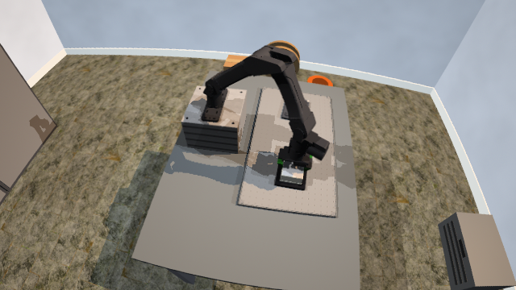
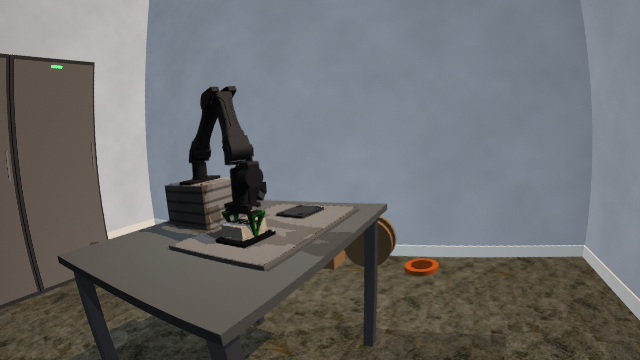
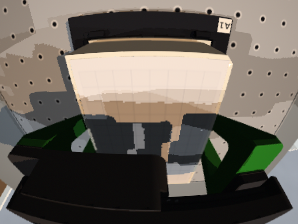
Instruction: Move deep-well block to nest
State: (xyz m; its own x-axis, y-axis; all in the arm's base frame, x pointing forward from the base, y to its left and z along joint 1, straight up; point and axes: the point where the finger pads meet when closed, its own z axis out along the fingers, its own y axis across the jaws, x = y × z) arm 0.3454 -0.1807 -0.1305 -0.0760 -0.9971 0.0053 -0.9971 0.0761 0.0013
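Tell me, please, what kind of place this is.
Probably a small laboratory automation room: a robot arm at a table, its hand shut on a deep-well block in a plate nest.

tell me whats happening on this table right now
A single black robot arm is reaching down over a pale deep-well block that sits in a black plate nest on the perforated board. Its gripper is shut on the block, green fingers at its sides. The block is not yet lifted. A second nest waits empty farther along.

Top view looks steeply down at the worktop [image 1: 226, 242], exterior sits low and far off, wrist close above; all share the block [image 3: 148, 90].
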